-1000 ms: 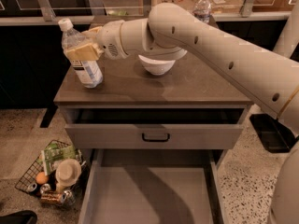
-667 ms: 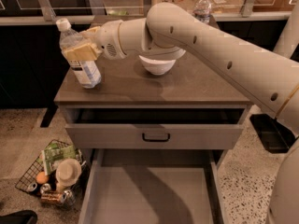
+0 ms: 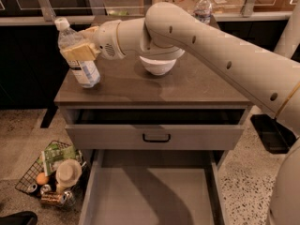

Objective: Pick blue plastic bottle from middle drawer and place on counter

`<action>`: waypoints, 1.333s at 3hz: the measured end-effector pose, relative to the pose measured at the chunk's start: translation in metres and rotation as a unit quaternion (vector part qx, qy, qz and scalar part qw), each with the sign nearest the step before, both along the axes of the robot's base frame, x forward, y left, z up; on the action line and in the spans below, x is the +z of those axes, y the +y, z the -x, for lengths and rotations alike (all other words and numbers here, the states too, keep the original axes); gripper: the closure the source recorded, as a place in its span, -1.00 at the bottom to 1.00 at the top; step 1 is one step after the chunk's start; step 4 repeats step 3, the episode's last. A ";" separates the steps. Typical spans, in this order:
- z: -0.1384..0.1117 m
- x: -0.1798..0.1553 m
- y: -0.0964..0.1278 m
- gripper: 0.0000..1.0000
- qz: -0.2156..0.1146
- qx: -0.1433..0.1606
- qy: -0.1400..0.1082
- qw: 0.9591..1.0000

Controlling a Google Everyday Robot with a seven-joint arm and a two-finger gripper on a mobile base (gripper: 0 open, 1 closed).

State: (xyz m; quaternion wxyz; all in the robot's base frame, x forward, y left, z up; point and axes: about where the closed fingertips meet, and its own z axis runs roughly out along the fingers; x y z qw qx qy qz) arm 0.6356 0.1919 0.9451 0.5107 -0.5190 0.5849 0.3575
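Brown-grey stone surface (image 3: 197, 86) carries the blue plastic bottle (image 3: 84, 67) near its left edge, base seemingly touching down, with the tool (image 3: 78, 53) opening around its upper body. Below, the middle drawer (image 3: 150, 196) stands open and bare. Only 1 step looks left: backing away.

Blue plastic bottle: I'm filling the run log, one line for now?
claw: opening around blue plastic bottle | bottle: tilted, at counter edge | middle drawer: open
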 end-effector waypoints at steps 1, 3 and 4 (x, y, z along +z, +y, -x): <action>0.001 0.000 0.002 -0.74 0.000 0.002 0.000 1.000; 0.003 0.001 0.005 -1.00 0.000 0.004 0.000 1.000; 0.003 0.001 0.005 -1.00 0.000 0.004 0.000 1.000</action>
